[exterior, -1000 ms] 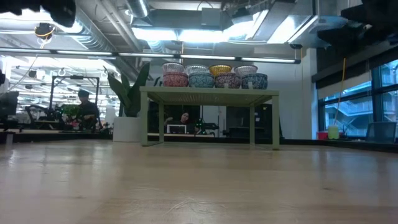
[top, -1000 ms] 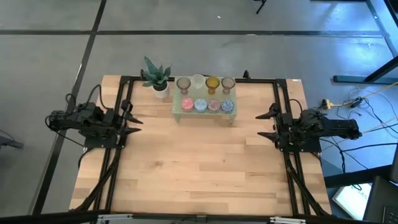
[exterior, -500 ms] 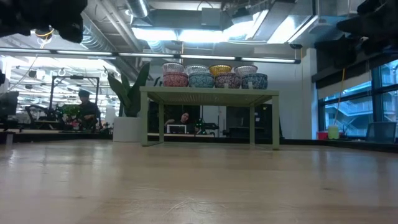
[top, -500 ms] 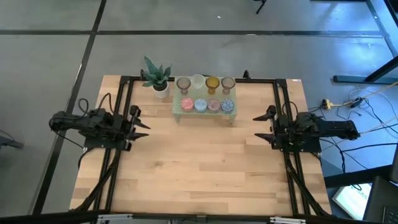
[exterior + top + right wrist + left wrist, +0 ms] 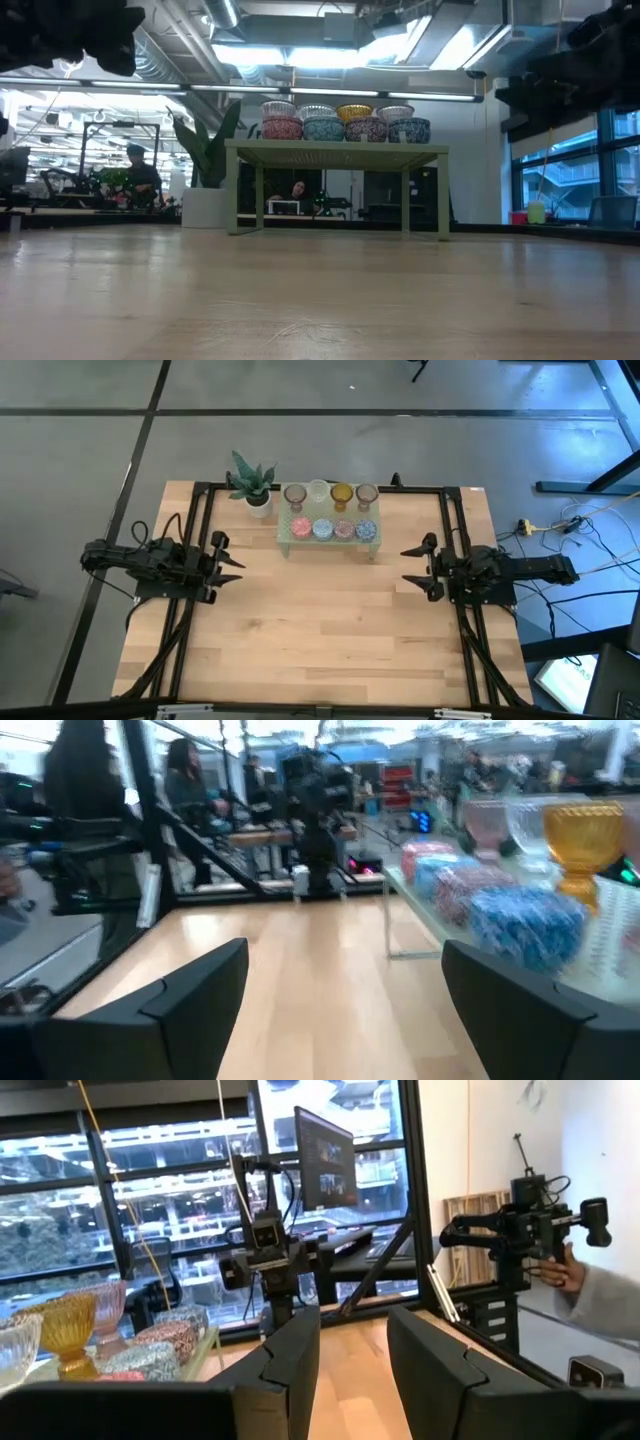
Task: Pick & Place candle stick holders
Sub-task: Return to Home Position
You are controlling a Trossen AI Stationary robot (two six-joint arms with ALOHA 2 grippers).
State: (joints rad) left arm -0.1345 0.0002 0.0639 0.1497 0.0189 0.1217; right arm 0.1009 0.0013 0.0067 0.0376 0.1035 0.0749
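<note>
A wooden counter (image 5: pixel 320 625) bears a potted plant (image 5: pixel 252 483) and, just beside it, a green perforated shelf (image 5: pixel 330 543) lined with eight glass candle holders (image 5: pixel 322 529).

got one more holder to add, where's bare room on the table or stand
Free: the wide table stretch in front of the stand, between the open left claw and right claw; also the strip right of the stand. Crowded: the stand top, filled by two rows of holders, and the corner left of it, where the plant sits.
</note>
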